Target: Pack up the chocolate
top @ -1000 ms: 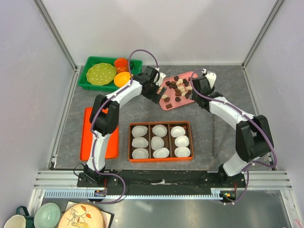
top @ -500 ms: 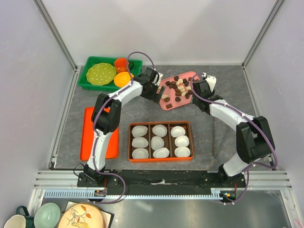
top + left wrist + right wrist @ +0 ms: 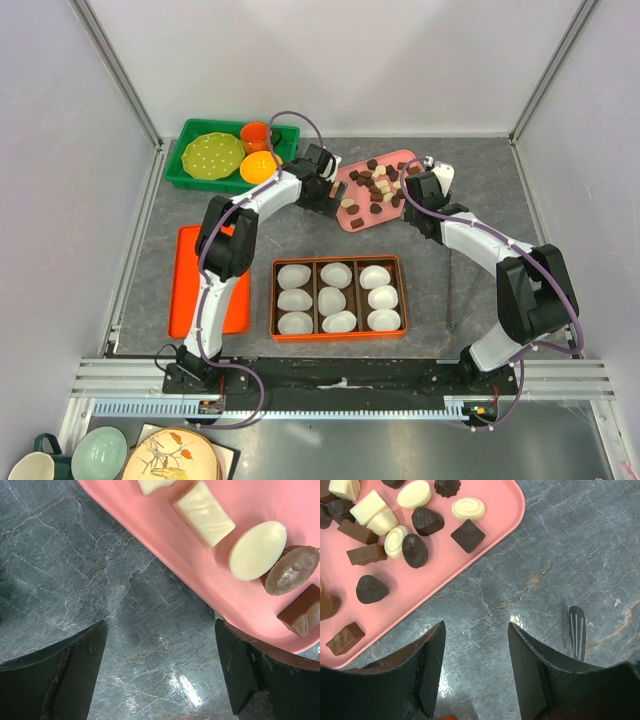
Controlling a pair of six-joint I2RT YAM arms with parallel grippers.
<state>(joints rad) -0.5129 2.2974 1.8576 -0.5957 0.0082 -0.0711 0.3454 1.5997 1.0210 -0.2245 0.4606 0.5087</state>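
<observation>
1. While the chocolate lies piled on the pink tray, the left claw stands wide open and empty at the tray's edge.
2. The right claw hangs partly open, empty, above the tabletop beside the tray.

This is a robotics lab test cell. Plain white panel walls on aluminium struts box in a grey stone-look tabletop. At 6 o'clock a left arm and a right arm are bolted to an aluminium rail beside a slotted cable duct.
</observation>
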